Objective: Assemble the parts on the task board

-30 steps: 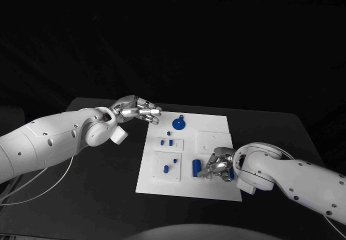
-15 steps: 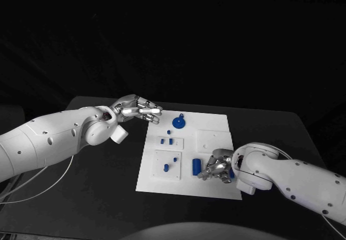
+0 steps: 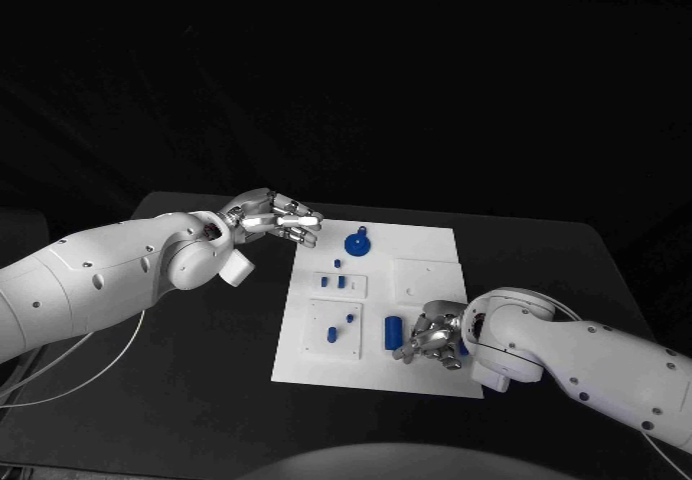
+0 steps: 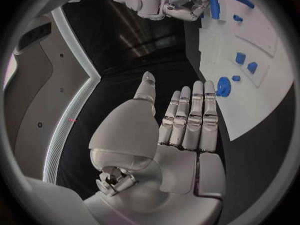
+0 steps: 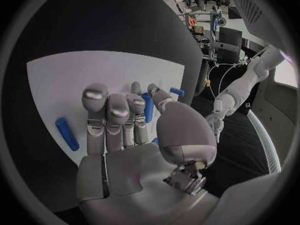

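We judge the assembly barely begun: several blue parts (image 3: 358, 243) lie loose on the task board (image 3: 428, 250). Our right hand (image 3: 433, 338) hovers closed and empty over the board's near right corner; our left hand (image 3: 277, 218) hovers empty, fingers apart, beside its far left corner.

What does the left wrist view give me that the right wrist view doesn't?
Left wrist view: the round blue disc part and small blue blocks near the empty left hand. Right wrist view: a blue piece behind the right hand, not in its grip. Both: the white task board and the blue rod lying flat by the right hand.
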{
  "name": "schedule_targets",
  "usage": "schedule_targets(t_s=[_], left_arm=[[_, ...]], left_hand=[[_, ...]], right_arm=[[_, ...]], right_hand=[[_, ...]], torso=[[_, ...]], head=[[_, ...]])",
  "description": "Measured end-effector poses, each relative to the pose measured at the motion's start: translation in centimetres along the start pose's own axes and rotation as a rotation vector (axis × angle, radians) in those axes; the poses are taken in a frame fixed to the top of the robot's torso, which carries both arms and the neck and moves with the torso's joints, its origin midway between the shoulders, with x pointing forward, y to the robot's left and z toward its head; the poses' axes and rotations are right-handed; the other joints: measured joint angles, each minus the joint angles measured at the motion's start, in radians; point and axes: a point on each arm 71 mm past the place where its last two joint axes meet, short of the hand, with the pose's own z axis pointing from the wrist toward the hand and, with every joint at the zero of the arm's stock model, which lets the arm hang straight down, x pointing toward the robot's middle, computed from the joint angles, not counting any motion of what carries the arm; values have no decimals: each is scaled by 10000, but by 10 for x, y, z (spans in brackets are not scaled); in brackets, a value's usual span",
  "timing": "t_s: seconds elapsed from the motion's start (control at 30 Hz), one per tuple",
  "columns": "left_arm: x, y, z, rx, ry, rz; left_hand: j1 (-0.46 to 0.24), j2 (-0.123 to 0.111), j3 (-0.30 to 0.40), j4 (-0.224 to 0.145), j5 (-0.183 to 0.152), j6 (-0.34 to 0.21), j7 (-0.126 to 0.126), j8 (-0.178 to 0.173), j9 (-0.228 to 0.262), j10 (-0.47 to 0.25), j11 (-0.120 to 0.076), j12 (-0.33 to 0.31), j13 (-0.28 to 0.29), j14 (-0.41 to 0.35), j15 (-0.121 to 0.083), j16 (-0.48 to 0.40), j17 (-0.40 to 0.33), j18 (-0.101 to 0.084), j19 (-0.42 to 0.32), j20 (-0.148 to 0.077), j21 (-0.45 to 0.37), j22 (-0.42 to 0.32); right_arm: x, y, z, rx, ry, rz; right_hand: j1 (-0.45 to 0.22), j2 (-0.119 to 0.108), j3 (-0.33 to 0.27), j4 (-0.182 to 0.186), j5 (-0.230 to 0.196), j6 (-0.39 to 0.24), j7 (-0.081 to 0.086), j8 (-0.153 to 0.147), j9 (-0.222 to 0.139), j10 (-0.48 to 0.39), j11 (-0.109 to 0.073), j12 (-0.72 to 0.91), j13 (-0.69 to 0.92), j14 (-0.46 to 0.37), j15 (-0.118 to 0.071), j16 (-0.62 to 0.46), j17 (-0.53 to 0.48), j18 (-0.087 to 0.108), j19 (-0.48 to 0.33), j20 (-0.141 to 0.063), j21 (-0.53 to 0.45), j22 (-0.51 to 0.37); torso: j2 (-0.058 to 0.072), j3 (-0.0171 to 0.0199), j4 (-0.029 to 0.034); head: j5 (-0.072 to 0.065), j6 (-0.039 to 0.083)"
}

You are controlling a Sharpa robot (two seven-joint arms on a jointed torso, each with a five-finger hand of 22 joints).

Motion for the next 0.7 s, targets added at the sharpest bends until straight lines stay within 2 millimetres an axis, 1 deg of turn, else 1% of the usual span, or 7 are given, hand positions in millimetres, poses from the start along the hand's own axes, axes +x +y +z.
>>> schedule_targets(t_s=[0.1, 0.23, 0.3, 0.37, 0.5, 0.63, 0.7], left_arm=[[-1, 0, 0, -15, -18, 4], [-2, 1, -1, -33, -51, 11], [-3, 1, -2, -44, -74, 16], [-4, 2, -2, -58, -105, 23], [-6, 2, -3, -86, -166, 42], [-7, 3, -4, -103, -247, 74], [-8, 3, -4, -101, -295, 87]], left_hand=[[0, 0, 0, 0, 0, 0, 0, 0, 0, 0, 0, 0, 0, 0, 0, 0, 0, 0, 0, 0, 0, 1], [0, 0, 0, 0, 0, 0, 0, 0, 0, 0, 0, 0, 0, 0, 0, 0, 0, 0, 0, 0, 0, 1], [0, 0, 0, 0, 0, 0, 0, 0, 0, 0, 0, 0, 0, 0, 0, 0, 0, -1, 0, 0, 0, 1], [0, 0, 0, 0, 0, 0, 0, 0, 0, 0, 0, 0, 0, 0, 0, 0, 0, 0, -17, 17, 0, 1], [-3, -2, 0, 0, 0, 0, 0, 0, 6, 0, 0, 0, 0, -107, 47, 0, 0, 0, -102, 96, 0, -19], [-81, -80, 27, 82, 0, 0, 0, 0, 9, 56, -56, 0, 0, -231, 52, 0, 0, -1, -306, 124, 0, -42], [-81, -80, 42, 97, 0, 0, 0, 0, 8, 131, -59, 0, 0, -231, 52, 0, 9, -1, -306, 124, 0, -31]], right_arm=[[0, -5, -2, 43, -9, -16], [-2, -9, -8, 4, -53, -26], [-5, -11, -11, -78, -99, 14], [-12, -15, -17, -195, -182, 99], [-28, -20, -28, -484, -418, 328], [-45, -23, -37, -833, -752, 600], [-53, -26, -42, -953, -919, 696]], right_hand=[[161, -266, -288, 261, -14, -1, 1, 0, -3, -1, 1, 0, 0, 0, 0, 0, -31, 0, 0, 0, -22, 0], [564, -669, -722, 865, -247, -237, 161, -10, 8, -56, 56, 39, 71, 0, 0, -66, -69, 0, 0, 0, -70, 0], [597, -703, -820, 964, -320, -240, 165, -10, 26, -56, 56, 40, 88, 0, 0, -105, -79, -1, 0, 0, -120, 0], [597, -700, -891, 1034, -320, -251, 176, -10, 38, -56, 56, 40, 90, 0, 0, -105, -80, -1, 0, 0, -120, 0], [842, -621, -992, 960, -250, -490, 237, -11, 33, -57, 56, 46, 92, 0, 0, -105, -80, 0, 0, 0, -120, 0], [1155, -327, -924, 630, -232, -498, 244, -11, 71, 1, 114, 333, 253, 0, 0, -105, -80, -1, 0, 0, -120, 0], [1261, -220, -883, 326, -313, -383, 130, -10, 227, 0, 111, 476, 353, 0, 0, -105, -80, -1, 0, 0, -120, 0]], torso=[[-2, 3, -6], [-2, 5, -8], [-3, 9, -12], [-5, 9, -12], [-9, 9, -24], [-10, 14, -36], [-10, 18, -43]], head=[[0, 8], [-18, 19], [-26, 34], [-46, 54], [-133, 100], [-236, 142], [-275, 162]])
